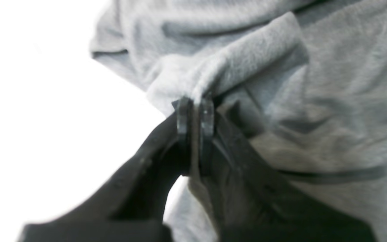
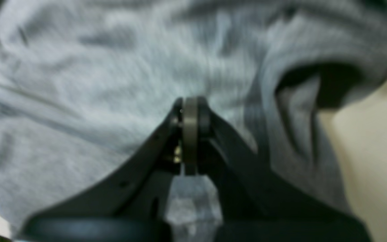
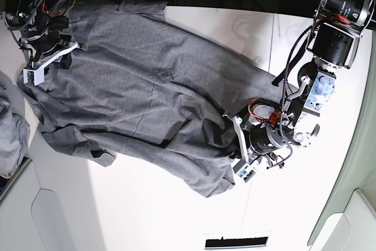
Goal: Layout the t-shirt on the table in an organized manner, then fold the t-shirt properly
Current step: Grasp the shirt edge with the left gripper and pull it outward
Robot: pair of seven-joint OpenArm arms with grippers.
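A large plain heather-grey short-sleeved cotton t-shirt (image 3: 147, 86) lies spread but rumpled across the broad flat white tabletop (image 3: 147, 216), running from the far corner on the base view's left down toward the near right, with creases across its middle and one sleeve (image 3: 103, 156) poking out along its lower edge. The cloth carries no print, and no brand, label or writing can be read on the shirt or on either arm in any of the views. The left gripper (image 1: 195, 101), on the base view's right, has its two dark pads pressed together on a raised fold of the shirt's edge, the fabric bunching up just above the tips with bare white table beside it. The right gripper (image 2: 190, 101), at the base view's far left, also has its jaws together, tips buried against the grey fabric; its own blurred view does not make plain whether cloth is pinched between them. A thin dark seam line (image 3: 271, 36) crosses the tabletop near the left arm. A second bunched heap of grey cloth (image 3: 10, 127) sits at the table's left border, just beside the shirt. A small black-and-white strip (image 3: 236, 243) lies at the near edge, too small to read.
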